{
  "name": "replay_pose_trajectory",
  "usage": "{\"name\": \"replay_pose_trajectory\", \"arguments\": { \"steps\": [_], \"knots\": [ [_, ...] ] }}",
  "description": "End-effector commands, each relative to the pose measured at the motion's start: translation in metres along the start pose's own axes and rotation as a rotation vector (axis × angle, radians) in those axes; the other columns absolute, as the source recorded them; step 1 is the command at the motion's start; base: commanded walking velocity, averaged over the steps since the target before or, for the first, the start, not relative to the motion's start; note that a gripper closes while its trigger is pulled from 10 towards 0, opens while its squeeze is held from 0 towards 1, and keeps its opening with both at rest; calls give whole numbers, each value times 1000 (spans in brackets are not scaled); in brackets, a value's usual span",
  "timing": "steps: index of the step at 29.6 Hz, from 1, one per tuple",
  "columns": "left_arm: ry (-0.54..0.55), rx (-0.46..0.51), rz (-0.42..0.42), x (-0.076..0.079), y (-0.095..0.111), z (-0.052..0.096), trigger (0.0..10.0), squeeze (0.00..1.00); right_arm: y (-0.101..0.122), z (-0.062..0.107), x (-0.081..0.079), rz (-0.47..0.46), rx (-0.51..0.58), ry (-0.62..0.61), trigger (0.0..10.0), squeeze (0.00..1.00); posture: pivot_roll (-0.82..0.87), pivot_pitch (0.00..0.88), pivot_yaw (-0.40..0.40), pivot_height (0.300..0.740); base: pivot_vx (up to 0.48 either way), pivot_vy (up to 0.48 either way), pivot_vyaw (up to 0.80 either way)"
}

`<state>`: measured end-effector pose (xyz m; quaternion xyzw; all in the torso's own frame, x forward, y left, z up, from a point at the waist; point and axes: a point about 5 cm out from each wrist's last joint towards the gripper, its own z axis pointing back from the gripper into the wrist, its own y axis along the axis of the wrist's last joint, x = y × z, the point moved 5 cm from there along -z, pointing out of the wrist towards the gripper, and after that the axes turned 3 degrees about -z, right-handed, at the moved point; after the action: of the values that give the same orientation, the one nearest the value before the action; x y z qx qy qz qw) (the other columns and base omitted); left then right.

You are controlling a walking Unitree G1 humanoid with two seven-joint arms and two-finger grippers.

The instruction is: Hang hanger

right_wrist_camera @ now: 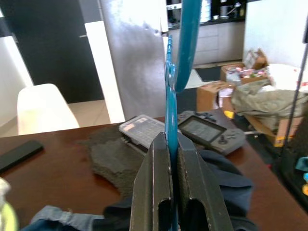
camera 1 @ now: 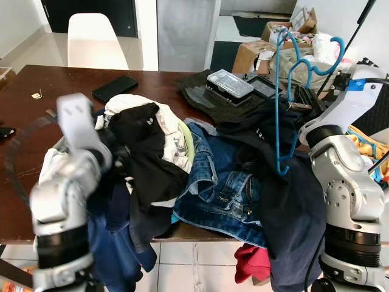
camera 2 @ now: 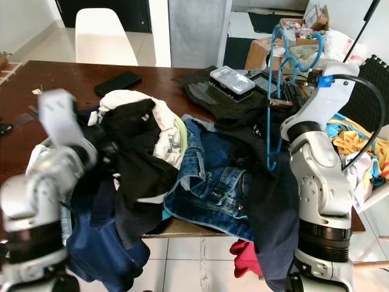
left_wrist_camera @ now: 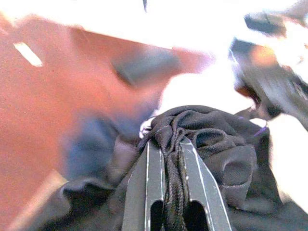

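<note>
Two tools busy: our right tool (right_wrist_camera: 171, 144) clamped on blue hanger (camera 1: 281, 103), upper right of frame above counter (camera 1: 55, 82); left tool (left_wrist_camera: 166, 154) pinching black cloth (left_wrist_camera: 207, 149). Hanger light, stiff, slippery; we keep hold on lower wire.

A blue plastic hanger (camera 1: 285, 97) stands nearly upright above the cluttered surface (camera 1: 61, 85), its hook uppermost, pinched between the closed fingers of the right tool (right_wrist_camera: 169, 144). A dark navy garment (camera 1: 292, 182) lies behind its lower end, spilling over the surface's near edge.
</note>
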<state>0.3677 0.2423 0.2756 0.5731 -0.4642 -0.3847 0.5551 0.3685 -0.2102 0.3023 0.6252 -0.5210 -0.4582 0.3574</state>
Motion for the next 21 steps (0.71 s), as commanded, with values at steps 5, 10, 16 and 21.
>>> {"name": "replay_pose_trajectory", "arguments": {
  "steps": [5,10,16,21],
  "knots": [
    [236,287,-122,-54,72,4,0,0,6,-1,0,6,18,-2,10000,0,107,137,-36,740,0,0,0],
    [445,599,-288,-95,166,30,0,0,8,-2,0,-3,24,-3,10000,0,109,138,-35,740,0,0,0],
    [28,434,-242,-8,108,0,0,0,8,-3,0,-6,25,-6,10000,0,114,137,-32,740,0,0,0],
    [-310,246,-214,80,38,14,0,0,8,-1,2,-4,23,-15,10000,0,108,142,-30,740,0,0,0]
  ]
}}
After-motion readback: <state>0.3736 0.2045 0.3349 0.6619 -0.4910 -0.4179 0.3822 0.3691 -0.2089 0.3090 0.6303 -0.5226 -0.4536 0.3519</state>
